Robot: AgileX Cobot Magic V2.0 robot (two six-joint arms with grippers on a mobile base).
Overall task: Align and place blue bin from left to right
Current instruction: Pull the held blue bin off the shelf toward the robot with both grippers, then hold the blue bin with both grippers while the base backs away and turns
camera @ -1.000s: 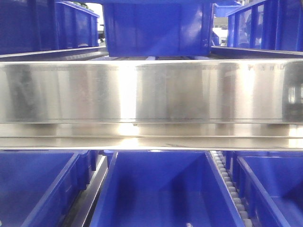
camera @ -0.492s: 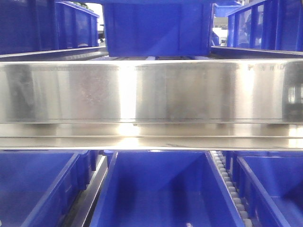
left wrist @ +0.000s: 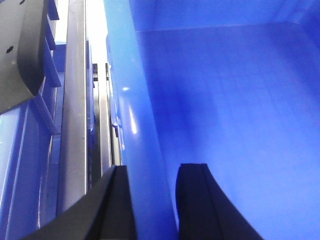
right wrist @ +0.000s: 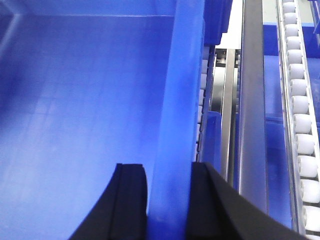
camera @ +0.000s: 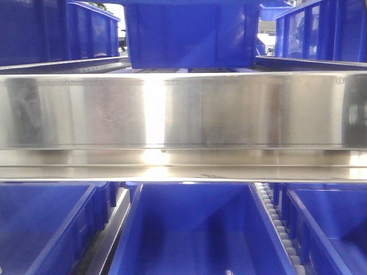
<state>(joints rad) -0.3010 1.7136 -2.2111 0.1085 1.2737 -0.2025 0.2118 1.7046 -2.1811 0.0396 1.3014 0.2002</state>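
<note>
Blue bin: open-topped plastic crate, empty as far as both wrist views showed; it sat in a rack lane, with a steel guide just beside its left wall and a roller track near its right
Left fingers: closed astride the left wall, one outside and one inside, both against the plastic
Right fingers: closed likewise on the right wall, with the rim between them
Front view: a steel shelf beam crossed the middle, with bins above and below; which one was held could not be told
Weight: judged light, being empty, yet bulky enough to need both arms
Stiffness: walls looked rigid, though a thin wall might flex under a one-sided pull
Surface: glossy smooth plastic, likely slippery under a pinch
Hold: opposite walls at the rim, where the lip could stop the fingers sliding; matched heights should keep it level
Risk: an uneven pull might skew it against the guide
</note>
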